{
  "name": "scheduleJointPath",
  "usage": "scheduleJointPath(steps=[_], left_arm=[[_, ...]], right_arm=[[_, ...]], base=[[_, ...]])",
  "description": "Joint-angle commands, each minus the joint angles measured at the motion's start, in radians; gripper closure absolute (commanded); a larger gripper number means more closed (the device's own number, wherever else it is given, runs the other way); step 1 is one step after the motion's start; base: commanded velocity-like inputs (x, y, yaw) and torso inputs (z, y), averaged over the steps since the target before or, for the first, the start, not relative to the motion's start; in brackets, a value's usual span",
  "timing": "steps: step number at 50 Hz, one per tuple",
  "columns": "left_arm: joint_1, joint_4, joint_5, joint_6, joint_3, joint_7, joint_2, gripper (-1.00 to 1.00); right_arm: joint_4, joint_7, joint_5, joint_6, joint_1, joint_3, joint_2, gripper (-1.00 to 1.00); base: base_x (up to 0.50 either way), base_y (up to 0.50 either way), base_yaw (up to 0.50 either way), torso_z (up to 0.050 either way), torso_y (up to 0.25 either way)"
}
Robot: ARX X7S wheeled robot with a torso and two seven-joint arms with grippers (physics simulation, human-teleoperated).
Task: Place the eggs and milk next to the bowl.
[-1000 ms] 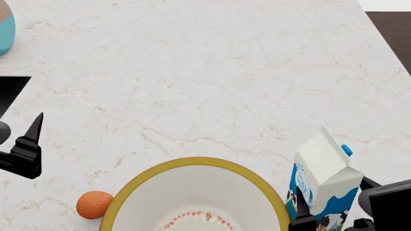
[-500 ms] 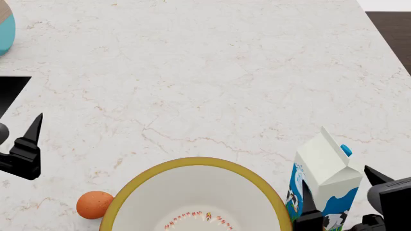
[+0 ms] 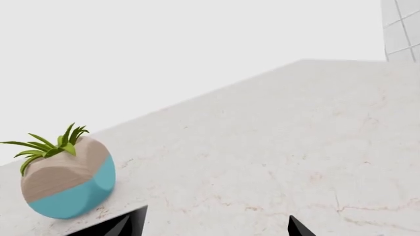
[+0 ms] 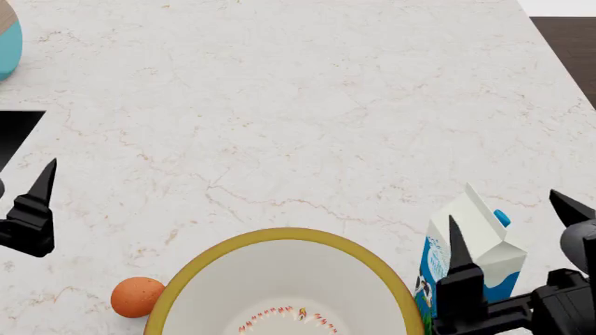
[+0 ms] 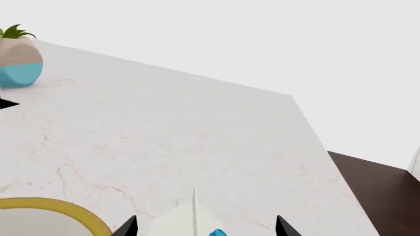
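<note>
The white bowl with a mustard-yellow rim [image 4: 373,262] sits at the near edge of the marble table. One orange-brown egg [image 4: 137,296] lies on the table touching the bowl's left side. The second egg is out of view. The milk carton [image 4: 479,241] stands upright just right of the bowl. Its ridge and blue cap show in the right wrist view [image 5: 194,219]. My right gripper [image 4: 512,227] is open, its fingers on both sides of the carton and apart from it. My left gripper [image 3: 217,227] is open and empty over bare table, left of the egg. One of its fingers [image 4: 42,185] shows in the head view.
A teal and brown planter with a green plant [image 3: 66,179] stands at the far left of the table [image 4: 279,105], also seen in the head view [image 4: 5,42]. The table's right edge meets dark floor [image 4: 570,42]. A dark shape [image 4: 14,132] lies at the left edge.
My right gripper has opened and let go of the milk carton. The carton still stands upright beside the bowl. My left gripper has drifted slightly to the left.
</note>
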Motion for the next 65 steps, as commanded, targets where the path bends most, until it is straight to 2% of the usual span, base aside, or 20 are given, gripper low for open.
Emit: scheduleJointPath(steps=[1, 9, 17, 22, 32, 38, 45, 48, 52, 59, 65], left_arm=[[-0.008, -0.003, 0.012, 0.026, -0.055, 0.001, 0.010, -1.00], [0.006, 0.055, -0.021, 0.009, -0.080, -0.036, -0.015, -1.00], [0.094, 0.134, -0.094, 0.045, -0.165, -0.096, -0.092, -1.00], [0.143, 0.181, -0.134, 0.060, -0.215, -0.127, -0.151, -1.00], [0.248, 0.320, -0.268, 0.079, -0.334, -0.221, -0.279, -1.00], [0.412, 0.331, -0.267, 0.183, -0.425, -0.212, -0.349, -1.00], [0.684, 0.353, -0.268, 0.287, -0.634, -0.215, -0.414, -1.00], [0.834, 0.390, -0.266, 0.269, -0.824, -0.207, -0.385, -1.00], [0.950, 0.438, -0.258, 0.206, -1.027, -0.186, -0.316, -1.00], [1.057, 0.490, -0.254, 0.149, -1.274, -0.154, -0.184, -1.00], [1.117, 0.541, -0.280, 0.115, -1.460, -0.135, -0.087, -1.00]], right_arm=[[-0.042, 0.034, 0.108, 0.074, 0.088, 0.094, 0.024, -1.00], [-0.049, 0.089, 0.196, 0.105, 0.138, 0.161, 0.064, -1.00], [-0.024, 0.179, 0.289, 0.131, 0.146, 0.300, 0.109, -1.00], [-0.020, 0.225, 0.388, 0.166, 0.143, 0.423, 0.170, -1.00], [0.008, 0.250, 0.485, 0.250, 0.076, 0.686, 0.212, -1.00], [0.014, 0.272, 0.537, 0.311, 0.051, 0.806, 0.238, -1.00], [0.007, 0.271, 0.554, 0.415, -0.001, 1.005, 0.208, -1.00], [-0.007, 0.262, 0.571, 0.468, -0.031, 1.110, 0.186, -1.00], [-0.014, 0.277, 0.612, 0.516, -0.056, 1.214, 0.181, -1.00], [-0.037, 0.314, 0.666, 0.569, -0.101, 1.329, 0.147, -1.00], [-0.057, 0.257, 0.657, 0.639, -0.155, 1.485, 0.092, -1.00]], base=[[0.00, 0.00, 0.00, 0.000, 0.000], [0.00, 0.00, 0.00, 0.000, 0.000], [0.00, 0.00, 0.00, 0.000, 0.000], [0.00, 0.00, 0.00, 0.000, 0.000], [0.00, 0.00, 0.00, 0.000, 0.000], [0.00, 0.00, 0.00, 0.000, 0.000], [0.00, 0.00, 0.00, 0.000, 0.000], [0.00, 0.00, 0.00, 0.000, 0.000], [0.00, 0.00, 0.00, 0.000, 0.000], [0.00, 0.00, 0.00, 0.000, 0.000], [0.00, 0.00, 0.00, 0.000, 0.000]])
